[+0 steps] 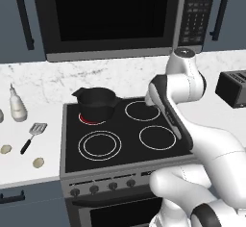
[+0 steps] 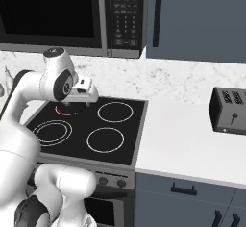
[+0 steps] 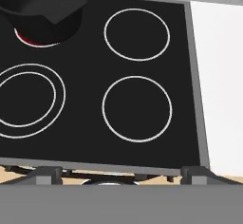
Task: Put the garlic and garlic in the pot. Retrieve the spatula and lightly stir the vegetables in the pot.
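Pot (image 1: 97, 103): far-left burner of stove (image 1: 163, 154). Garlic lumps (image 1: 6, 149) and (image 1: 38, 162): on table (image 1: 29, 173), left of stove, near edge. Spatula (image 1: 32, 136): beside them, handle pointing near-left. Jaws: spread wide, empty, over the right burners; garlic lies well to their left.

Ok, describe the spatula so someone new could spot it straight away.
Start at the black four-ring stovetop and look to the white counter on its left. The small black-handled spatula with the slotted silver head lies there, between a white pointed bottle and two pale garlic lumps.
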